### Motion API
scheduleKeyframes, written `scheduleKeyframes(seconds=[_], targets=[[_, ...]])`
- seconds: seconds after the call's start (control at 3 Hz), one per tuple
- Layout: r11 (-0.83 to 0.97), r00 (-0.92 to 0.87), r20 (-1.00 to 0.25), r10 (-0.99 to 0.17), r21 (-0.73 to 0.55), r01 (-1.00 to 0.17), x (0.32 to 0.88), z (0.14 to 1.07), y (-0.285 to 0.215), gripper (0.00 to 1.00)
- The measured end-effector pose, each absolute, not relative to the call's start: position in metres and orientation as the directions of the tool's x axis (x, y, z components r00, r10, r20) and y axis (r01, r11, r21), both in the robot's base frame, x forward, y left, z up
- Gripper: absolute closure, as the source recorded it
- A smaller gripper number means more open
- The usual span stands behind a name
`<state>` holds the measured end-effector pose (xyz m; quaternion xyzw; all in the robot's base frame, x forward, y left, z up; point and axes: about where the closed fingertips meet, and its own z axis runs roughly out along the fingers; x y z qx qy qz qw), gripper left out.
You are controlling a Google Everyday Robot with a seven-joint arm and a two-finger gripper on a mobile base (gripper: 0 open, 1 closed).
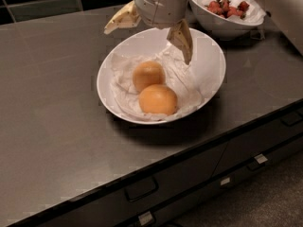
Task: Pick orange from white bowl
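Surface (52, 126): dark counter carrying your white bowl (210, 60).
Nearer fruit (158, 99): deeper orange, touching the target; leave it.
Orange (148, 75): the paler one just behind, lying in the white bowl on the paper lining (189, 86), not yet grasped.
Gripper (147, 45): above the bowl's far side; fingers (181, 36) spread wide, holding nothing.
Strawberry bowl (222, 22): far right, uninvolved.
Progress: as I judge it, you have only the approach; descent, grasp and lift remain.

- I counted one gripper (149, 41), its fingers spread wide.
- I counted two bowls: the white bowl (210, 65) under it and a strawberry bowl (213, 25) beyond it.
- I counted two round fruits below it: the orange (148, 74) and a deeper-orange fruit (158, 99).
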<state>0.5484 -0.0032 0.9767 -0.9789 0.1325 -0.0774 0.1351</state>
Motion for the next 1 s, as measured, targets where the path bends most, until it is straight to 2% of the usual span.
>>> scheduleKeyframes(seconds=[1.0], targets=[[-0.939, 0.941, 0.153, -0.302, -0.220, -0.265, 0.549, 0.955, -0.012, 0.00]])
